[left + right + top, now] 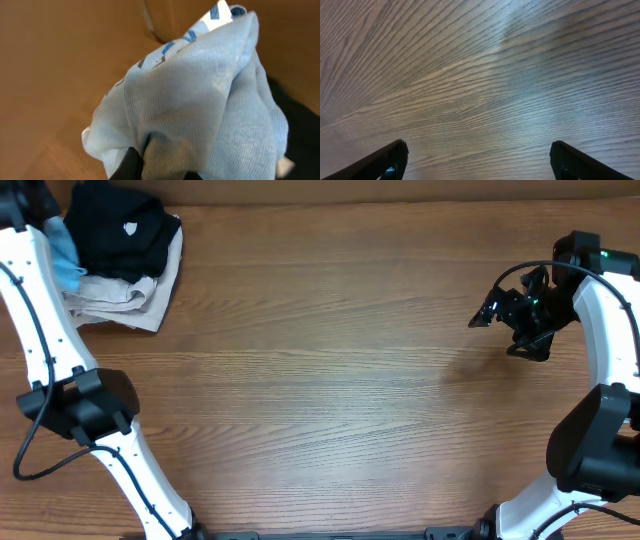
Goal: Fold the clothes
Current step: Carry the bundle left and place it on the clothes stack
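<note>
The light sky-blue T-shirt [200, 100] fills the left wrist view, bunched, with blue lettering showing near its top. My left gripper [160, 172] is shut on a fold of it. In the overhead view only a strip of the blue shirt [62, 248] shows at the far left, beside the left arm, next to the pile. My right gripper [510, 315] is open and empty above bare wood at the right; its two fingers stand wide apart in the right wrist view [480, 162].
A black garment [120, 230] lies on a beige garment [125, 295] at the table's back left corner. The wooden table [330, 380] spreads between the arms. The black garment also shows at the right of the left wrist view [300, 130].
</note>
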